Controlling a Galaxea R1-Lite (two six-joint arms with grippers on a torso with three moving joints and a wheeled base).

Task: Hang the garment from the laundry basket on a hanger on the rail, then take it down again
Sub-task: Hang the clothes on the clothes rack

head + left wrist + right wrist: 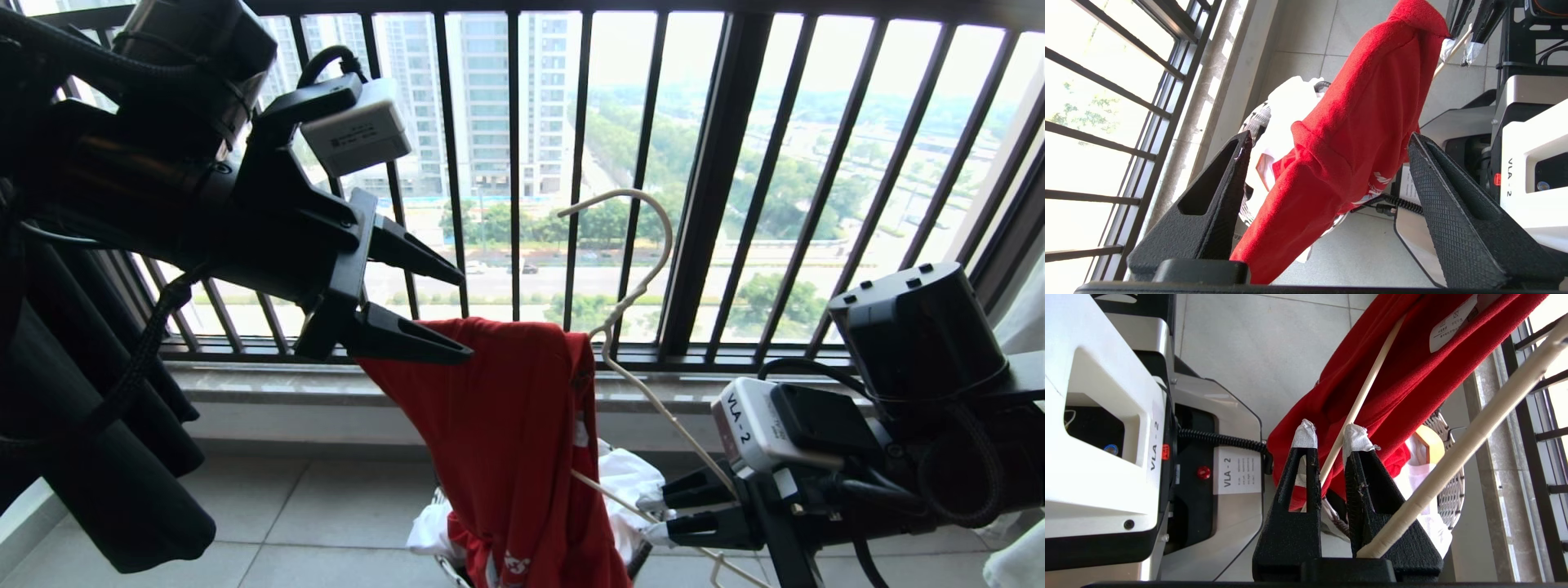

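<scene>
The red garment (506,433) hangs draped over the thin white hanger (669,233), above the laundry basket (1453,494). My left gripper (467,318) stands open at the garment's upper left edge. In the left wrist view a red fold (1355,114) runs between the spread fingers (1429,171) without being clamped. Low on the right, my right gripper (649,517) is shut on the hanger's wire. In the right wrist view that thin rod (1365,396) passes between its taped fingertips (1306,433) into the red cloth (1404,375). The rail is out of view.
The dark barred window railing (710,180) stands right behind the hanger. White clothes (629,482) lie in the woven basket (1255,118) on the tiled floor. A dark cloth (106,457) hangs at far left. My white base (1106,457) is close to the basket.
</scene>
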